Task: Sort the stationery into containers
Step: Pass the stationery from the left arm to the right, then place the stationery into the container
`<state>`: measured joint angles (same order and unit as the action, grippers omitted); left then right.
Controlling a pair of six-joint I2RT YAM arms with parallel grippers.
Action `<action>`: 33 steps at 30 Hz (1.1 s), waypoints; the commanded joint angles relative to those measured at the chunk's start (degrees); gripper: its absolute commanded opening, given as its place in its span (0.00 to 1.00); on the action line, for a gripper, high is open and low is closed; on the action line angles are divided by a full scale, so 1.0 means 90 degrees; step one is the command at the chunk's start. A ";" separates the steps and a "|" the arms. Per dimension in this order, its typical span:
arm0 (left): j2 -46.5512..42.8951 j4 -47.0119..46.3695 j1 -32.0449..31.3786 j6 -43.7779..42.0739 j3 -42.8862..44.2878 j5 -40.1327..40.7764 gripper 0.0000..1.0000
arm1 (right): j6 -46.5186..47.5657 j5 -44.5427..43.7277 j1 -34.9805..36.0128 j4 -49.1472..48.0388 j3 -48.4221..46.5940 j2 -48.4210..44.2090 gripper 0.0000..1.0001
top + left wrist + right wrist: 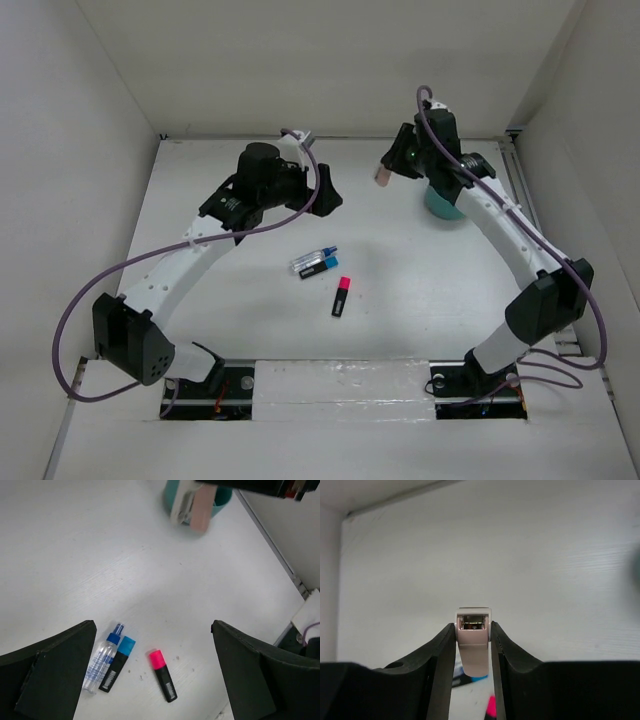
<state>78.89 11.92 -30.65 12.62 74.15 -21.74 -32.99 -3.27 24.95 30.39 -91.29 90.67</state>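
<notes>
**Soft, even light; blur near the lenses**

Bright, diffuse light falls from above on the white table, with no glare spots. In the top view the shadows are faint and soft-edged, a little darker under the arms, and the walls grey off toward the corners. In the left wrist view the teal cup and the pinkish block at the top edge are smeared and out of focus, while the pink-capped highlighter is sharp. The fingers of the left gripper read as near-black shapes with little detail. In the right wrist view the block is fairly sharp. A dark blurred smudge sits at the right edge, and the table's far edge bows slightly.
</notes>
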 commanded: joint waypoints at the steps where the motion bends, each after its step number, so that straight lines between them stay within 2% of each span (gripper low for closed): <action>1: -0.0231 -0.0055 0.0008 0.0237 -0.0075 0.0939 1.00 | 0.0160 -0.1791 -0.0320 -0.0048 -0.0541 0.0344 0.00; 7: -0.0231 0.0061 0.0076 0.0316 -0.0075 0.1028 1.00 | 0.0043 -0.3686 -0.0604 0.0236 -0.1116 0.1116 0.00; 14: -0.0289 0.0003 0.0076 0.0316 -0.0133 0.0902 1.00 | -0.0093 -0.4343 -0.1160 0.0637 -0.1966 0.2141 0.00; 20: -0.0426 -0.0055 0.0076 0.0316 -0.0348 0.1038 1.00 | -0.0035 -0.4344 -0.1532 0.0578 -0.2142 0.2385 0.00; 28: -0.0367 -0.0114 0.0076 0.0375 -0.0407 0.0775 1.00 | 0.0248 -0.4490 -0.1795 0.0647 -0.2631 0.2943 0.00; 33: -0.0367 -0.0114 0.0076 0.0375 -0.0407 0.0648 1.00 | 0.0307 -0.4217 -0.2010 0.0579 -0.2767 0.3147 0.00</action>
<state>77.49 12.88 -30.15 15.55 70.81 -14.37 -31.24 -41.30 8.29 36.95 -113.54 118.74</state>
